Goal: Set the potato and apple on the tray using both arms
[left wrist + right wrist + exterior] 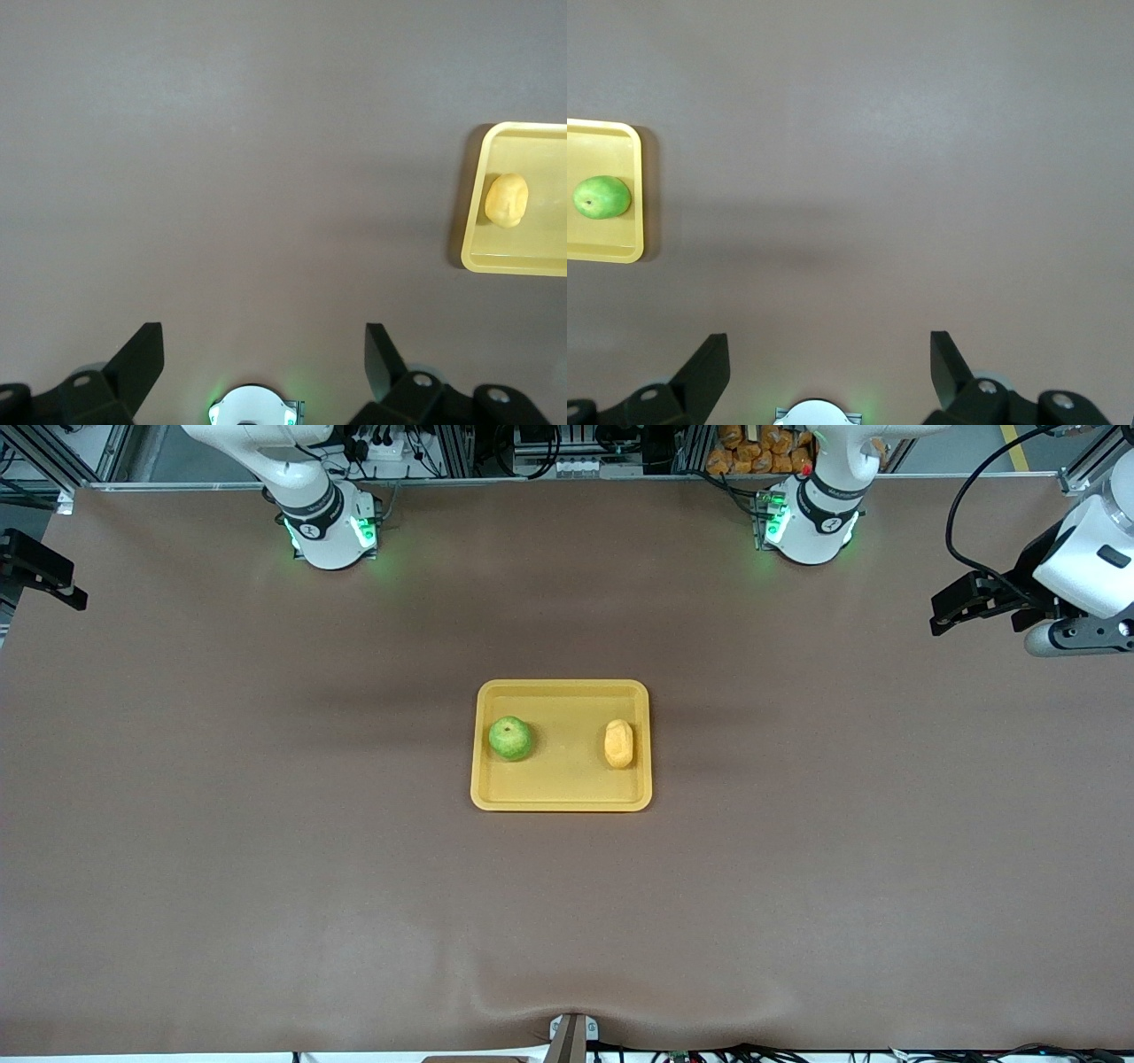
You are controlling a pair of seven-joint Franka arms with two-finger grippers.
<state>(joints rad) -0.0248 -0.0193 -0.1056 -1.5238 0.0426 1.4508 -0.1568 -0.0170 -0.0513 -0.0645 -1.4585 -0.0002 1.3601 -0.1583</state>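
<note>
Basically done: both items sit on the tray (562, 691), which is at the centre of the front view. The apple (511, 739) is in the tray's left part in that frame, toward the right arm's end of the table; the potato (618, 744) is in its right part, toward the left arm's end. They are well apart, neither touching the rim as far as I can tell.

The potato's long axis runs top-to-bottom in the front view, i.e. along the tray's short side. The apple is roundish, so no useful axis.

The left gripper (961, 608) is at the right edge of the front view, over bare table and well clear of the tray. In its wrist view the fingers (142, 354) are spread wide with nothing between them, and the potato (506, 199) and a tray corner (474, 257) show at that frame's right edge.

The right gripper (40, 571) is at the left edge of the front view, also off the tray. Its jaws stand apart and empty, fingers (709, 363) wide, with the apple (602, 197) at the left edge of its wrist view.

My read: each arm is nearer its own item, so nothing is left to grasp. No regrasp needed unless something rolls, which the low rim should stop.
</note>
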